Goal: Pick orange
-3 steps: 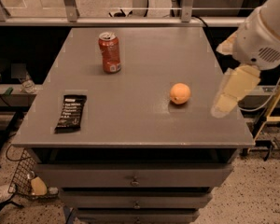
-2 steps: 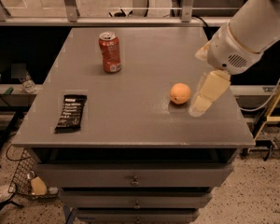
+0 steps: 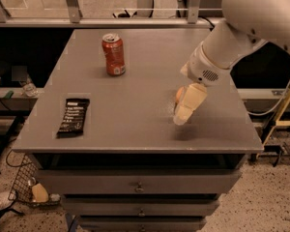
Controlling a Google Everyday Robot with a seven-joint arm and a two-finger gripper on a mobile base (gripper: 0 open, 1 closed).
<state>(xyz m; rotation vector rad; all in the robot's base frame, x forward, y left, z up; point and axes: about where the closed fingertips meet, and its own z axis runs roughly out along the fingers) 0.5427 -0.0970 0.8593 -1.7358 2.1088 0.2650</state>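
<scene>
The orange (image 3: 179, 94) is a small round orange fruit on the grey table (image 3: 135, 81), right of centre. Only its left edge shows, as the gripper covers most of it. My gripper (image 3: 186, 108) hangs from the white arm (image 3: 241, 28) that reaches in from the upper right. Its cream-coloured fingers point down at the table directly in front of the orange, close above the tabletop.
A red soda can (image 3: 114, 54) stands upright at the back left of the table. A black snack bar (image 3: 73, 116) lies near the front left edge. Drawers (image 3: 140, 185) run below the tabletop. A wire basket (image 3: 31, 190) sits on the floor at the left.
The arm has swung left across the table. The gripper moved from the right of the orange to directly over and in front of it, hiding most of it. The orange has not moved.
</scene>
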